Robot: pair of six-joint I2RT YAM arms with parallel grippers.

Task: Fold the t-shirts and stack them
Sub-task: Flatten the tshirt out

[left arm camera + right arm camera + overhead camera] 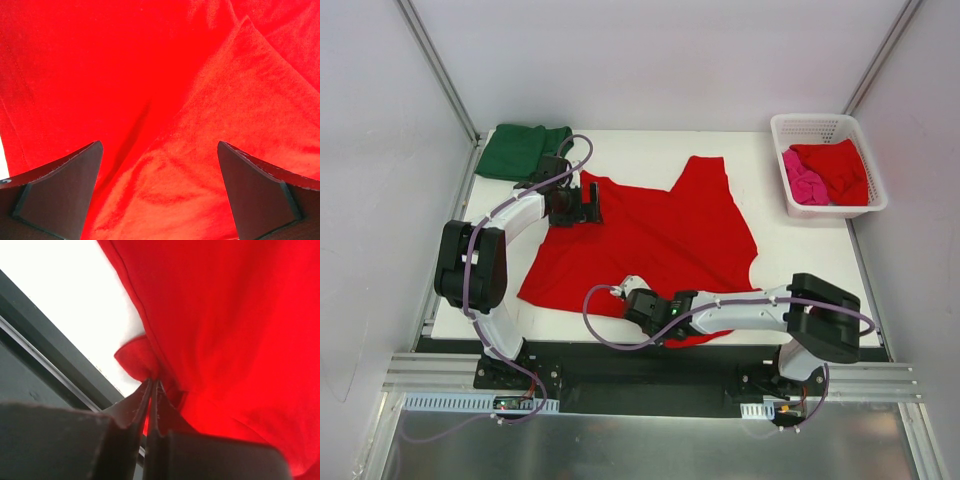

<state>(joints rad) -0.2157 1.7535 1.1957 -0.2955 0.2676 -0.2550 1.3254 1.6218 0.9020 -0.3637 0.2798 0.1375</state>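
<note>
Upper right: basket [817,121] containing crumpled red t-shirt [842,168] and pink t-shirt [802,182]. Upper left: folded green t-shirt [518,150]. Centre of tabletop [800,262]: spread red t-shirt [660,235], left gripper [580,206] wide apart over it, right gripper [154,383] clamped on lower hem.

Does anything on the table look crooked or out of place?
The bright red cloth t-shirt lies askew and rumpled on the white table, one flap folded over itself. Its near hem sits at the front edge, pinched in the shut right gripper; the left gripper is open over it. Nothing looks spilled or damaged.
</note>
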